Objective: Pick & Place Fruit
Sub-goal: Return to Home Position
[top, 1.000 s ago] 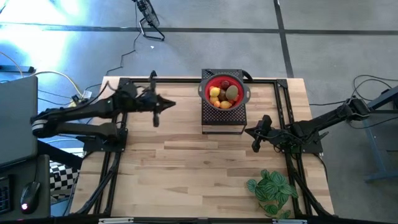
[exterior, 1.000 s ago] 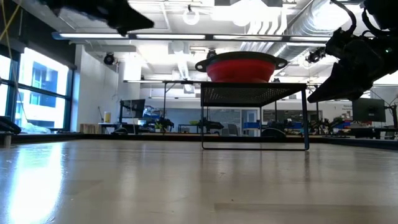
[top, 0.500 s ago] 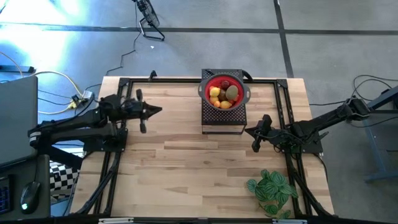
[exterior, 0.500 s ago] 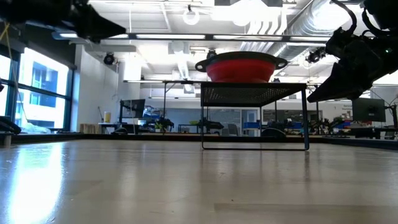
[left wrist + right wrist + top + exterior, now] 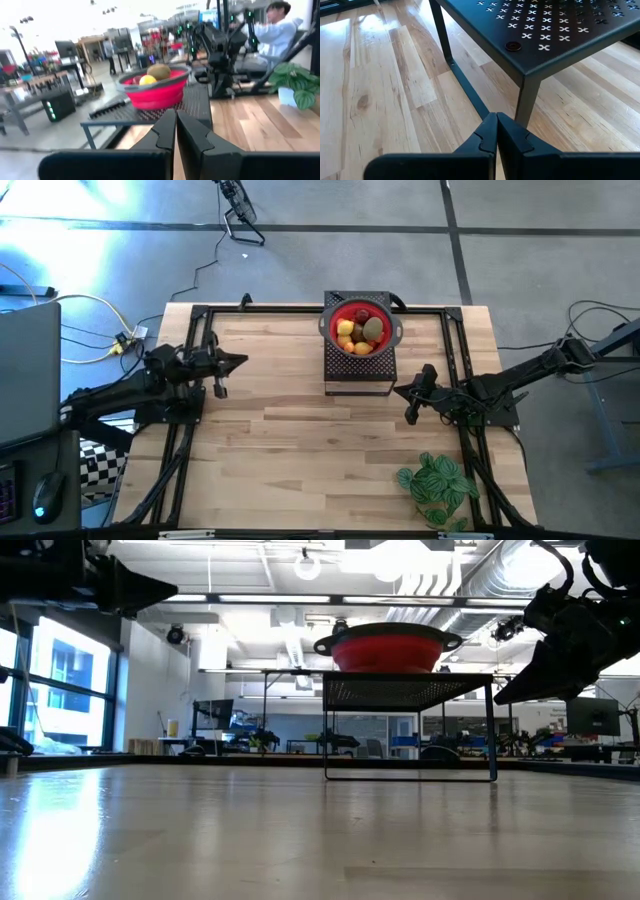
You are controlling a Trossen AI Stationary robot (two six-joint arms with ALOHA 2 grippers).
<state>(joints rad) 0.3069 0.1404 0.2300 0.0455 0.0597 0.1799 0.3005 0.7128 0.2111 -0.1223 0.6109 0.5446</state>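
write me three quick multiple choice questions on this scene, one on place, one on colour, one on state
1. Where does the bowl of fruit stand? A) bare tabletop B) black perforated shelf C) floor
2. What colour is the bowl? A) blue B) red C) white
3. The left gripper and right gripper have their fingers: A) shut, empty B) wide open C) each shut on a lemon

1 B, the high view shows it on the shelf; 2 B, it shows red in three views; 3 A, each wrist view shows fingers pressed together, nothing between.
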